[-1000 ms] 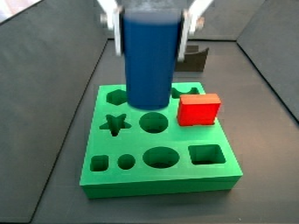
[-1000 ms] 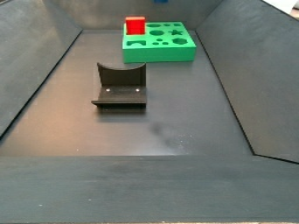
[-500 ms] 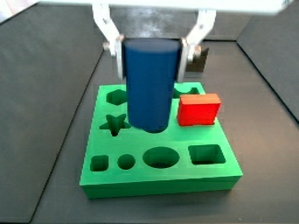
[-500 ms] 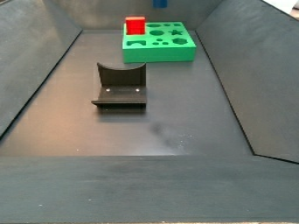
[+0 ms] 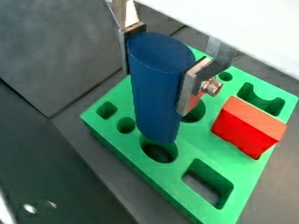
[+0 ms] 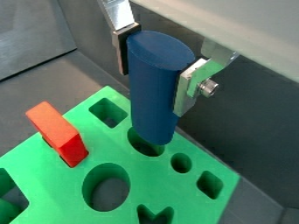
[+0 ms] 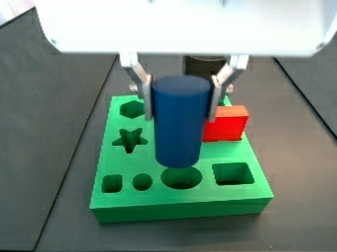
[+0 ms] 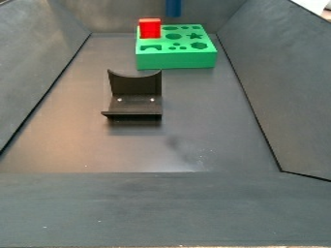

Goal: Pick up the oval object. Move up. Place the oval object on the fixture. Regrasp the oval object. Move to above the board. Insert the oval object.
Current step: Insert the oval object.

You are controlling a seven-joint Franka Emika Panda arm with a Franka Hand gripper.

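Note:
My gripper is shut on the oval object, a smooth blue peg held upright between the silver fingers. It shows the same way in the other wrist view, gripper and peg. The peg hangs over the green board, its lower end at the mouth of the oval hole. I cannot tell whether it has entered. The fixture stands on the floor apart from the board. The gripper does not show in that side view.
A red cube sits on the board next to the peg, also seen in both wrist views and in a side view. Dark sloping walls surround the floor.
The gripper has come down with the peg and shifted only slightly sideways. Board, cube and fixture have not moved.

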